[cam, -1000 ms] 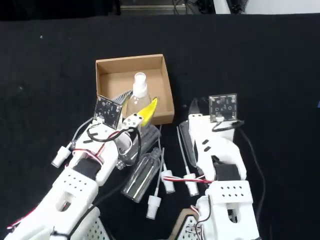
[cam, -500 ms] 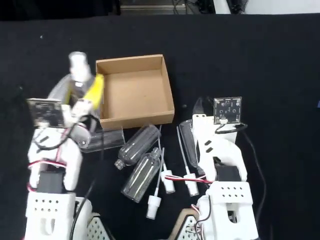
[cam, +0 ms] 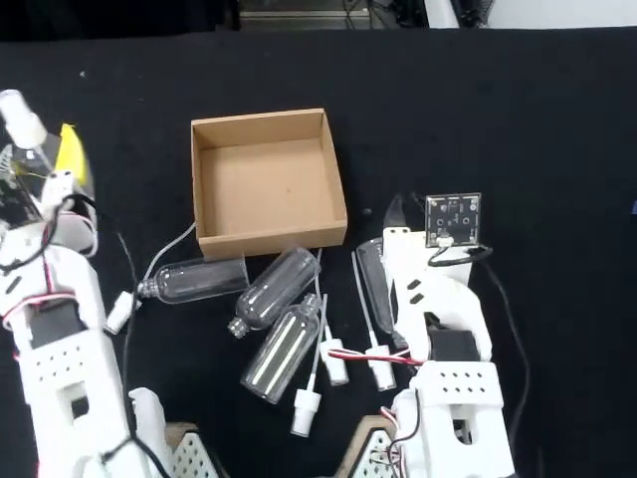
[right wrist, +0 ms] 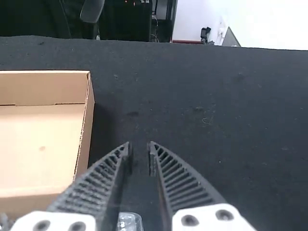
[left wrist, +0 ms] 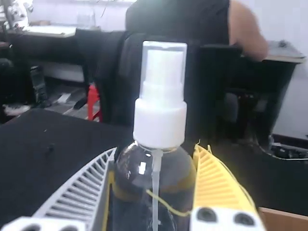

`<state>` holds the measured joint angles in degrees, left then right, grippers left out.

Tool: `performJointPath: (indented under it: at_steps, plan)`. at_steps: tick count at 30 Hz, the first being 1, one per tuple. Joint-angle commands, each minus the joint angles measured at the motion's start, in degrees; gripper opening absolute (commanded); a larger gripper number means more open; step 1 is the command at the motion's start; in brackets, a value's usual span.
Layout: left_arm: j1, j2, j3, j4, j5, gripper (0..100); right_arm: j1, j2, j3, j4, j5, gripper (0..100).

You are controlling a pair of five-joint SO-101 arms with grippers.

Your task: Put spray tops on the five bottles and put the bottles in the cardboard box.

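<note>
Left wrist view: left jaws clamp the capped bottle [left wrist: 154, 173]; right wrist view: right jaws slightly apart.

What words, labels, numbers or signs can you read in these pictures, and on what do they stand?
None can be read.
The cardboard box, bottles and spray tops bear no visible print.
Any marks on the circuit board are too small to read.

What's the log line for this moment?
left gripper: shut on capped bottle, left of cardboard box | box: empty | right gripper: barely open, empty | uncapped bottles: four, lying loose
</note>
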<state>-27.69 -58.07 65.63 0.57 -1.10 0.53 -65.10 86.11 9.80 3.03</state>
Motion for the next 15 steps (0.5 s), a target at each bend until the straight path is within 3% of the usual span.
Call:
performJointPath:
  at_steps: [1,6,15]
  plan:
    - [-2.42,8.88,-5.05,-8.62,-0.18,3,-0.44,-1.71,-0.4,-1.58,0.44,5.3]
    - [-4.0,19.6,-5.14,-20.31,-0.18,3,-0.44,-1.71,-0.31,-1.58,0.44,5.3]
    - [-6.37,31.3,-4.7,-21.71,-0.18,3,-0.44,-1.71,-0.31,-1.58,0.44,5.3]
